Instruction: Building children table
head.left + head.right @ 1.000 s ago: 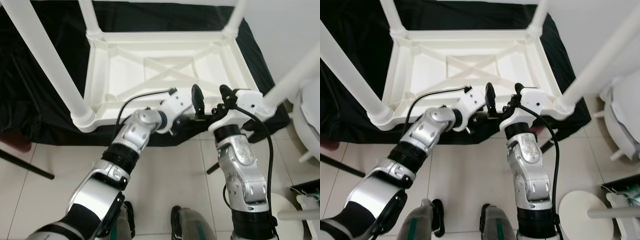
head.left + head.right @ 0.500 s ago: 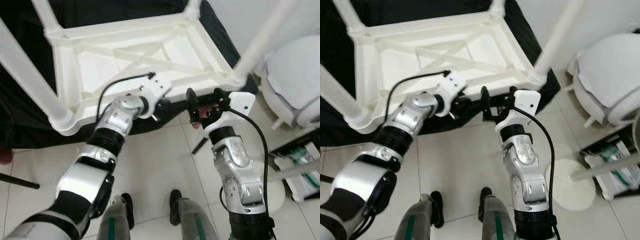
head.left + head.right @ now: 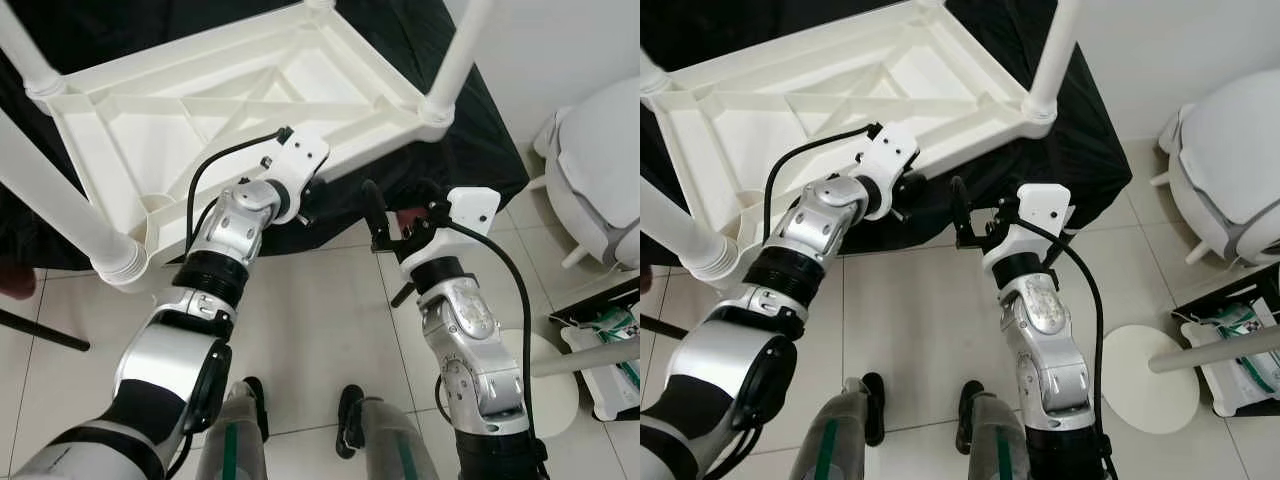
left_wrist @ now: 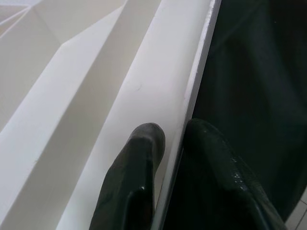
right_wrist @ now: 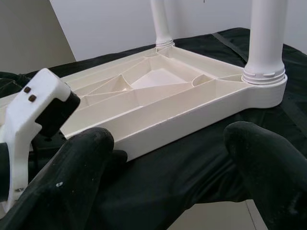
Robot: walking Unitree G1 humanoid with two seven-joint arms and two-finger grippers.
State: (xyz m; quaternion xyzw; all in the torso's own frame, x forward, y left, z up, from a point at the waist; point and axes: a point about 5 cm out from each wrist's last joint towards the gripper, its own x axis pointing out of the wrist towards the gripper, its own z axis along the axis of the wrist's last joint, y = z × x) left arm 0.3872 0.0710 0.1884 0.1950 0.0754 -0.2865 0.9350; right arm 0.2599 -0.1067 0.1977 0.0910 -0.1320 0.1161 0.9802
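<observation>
White plastic children's table [image 3: 230, 110] lies upside down on black cloth [image 3: 440, 160], legs [image 3: 458, 55] pointing up

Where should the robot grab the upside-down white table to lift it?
Probably the near rim of the table, from the robot's side. It is a thin upright edge that fingers can pinch; the left gripper already clamps it. The right gripper hangs open close by.
</observation>
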